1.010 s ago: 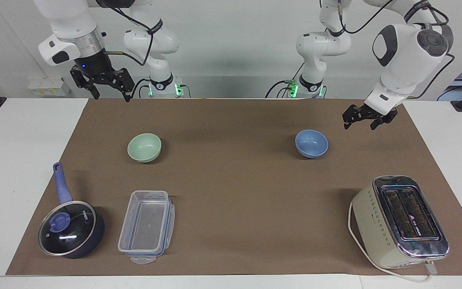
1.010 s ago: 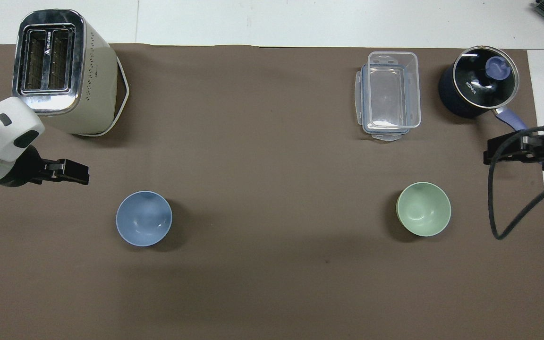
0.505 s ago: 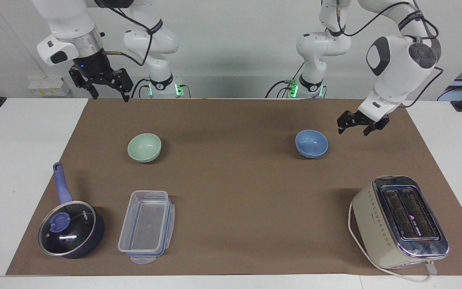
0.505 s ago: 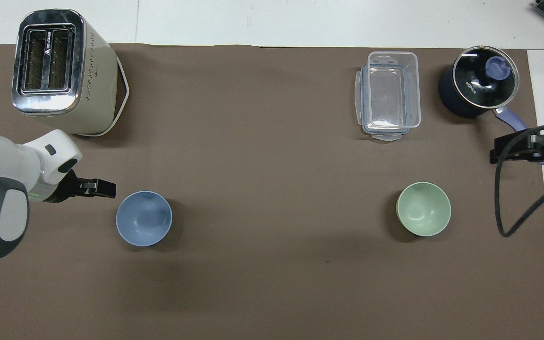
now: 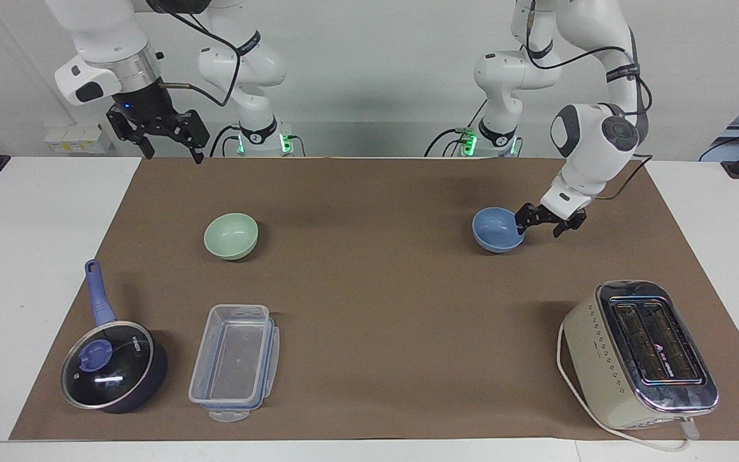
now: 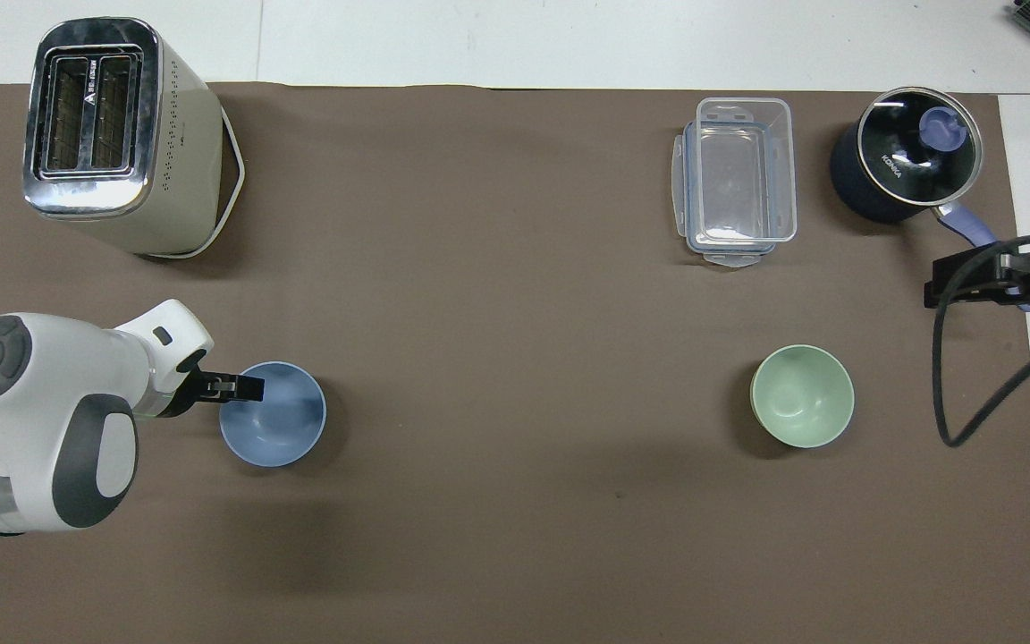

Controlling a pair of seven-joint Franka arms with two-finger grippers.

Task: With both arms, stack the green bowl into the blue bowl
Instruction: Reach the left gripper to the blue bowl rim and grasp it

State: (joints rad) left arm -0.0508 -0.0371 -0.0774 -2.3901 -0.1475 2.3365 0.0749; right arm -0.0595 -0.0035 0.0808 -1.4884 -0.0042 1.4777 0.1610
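The blue bowl sits upright on the brown mat toward the left arm's end of the table. My left gripper is low at the bowl's rim, on the side toward the left arm's end. It is open, with one fingertip over the rim and the other outside the bowl. The green bowl stands upright toward the right arm's end, untouched. My right gripper hangs open and empty, high over the mat's edge at that end.
A cream toaster stands farther from the robots than the blue bowl. A clear plastic container and a dark blue lidded saucepan lie farther from the robots than the green bowl.
My left gripper has come down and moved in toward the blue bowl, reaching its rim. The right gripper has shifted only slightly. Both bowls stayed put.
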